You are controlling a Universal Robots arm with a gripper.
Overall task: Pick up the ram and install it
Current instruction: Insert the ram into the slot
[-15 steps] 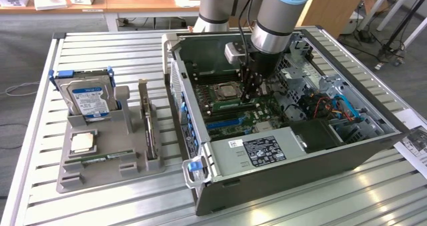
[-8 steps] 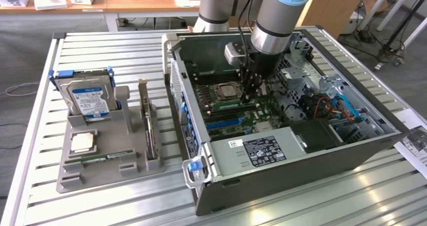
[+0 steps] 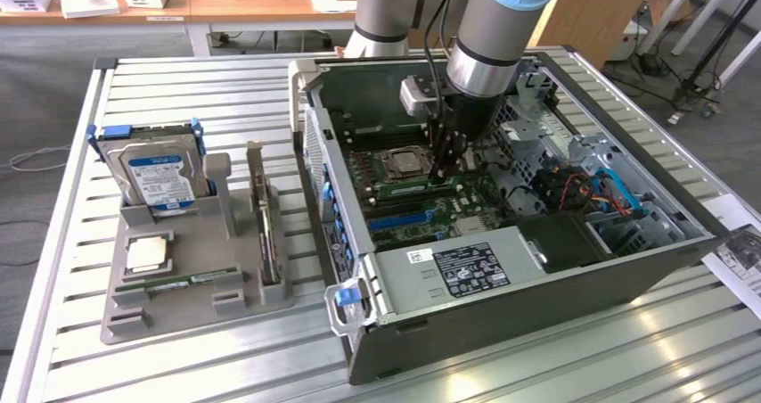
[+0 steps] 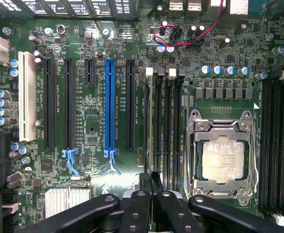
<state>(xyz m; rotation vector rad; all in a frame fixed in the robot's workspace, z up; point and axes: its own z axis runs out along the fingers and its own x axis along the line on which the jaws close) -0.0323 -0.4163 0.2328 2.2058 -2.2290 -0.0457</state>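
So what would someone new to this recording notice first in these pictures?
The robot arm reaching down into the open computer case on the slatted table stands out first. Its shut pincer hangs over the motherboard's memory slots, beside the silver processor in its socket. On the exterior view's left, a grey holder carries a blue-labelled hard drive.

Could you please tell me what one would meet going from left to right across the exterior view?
hard drive → grey upright card → socketed processor → gripper → blue cables
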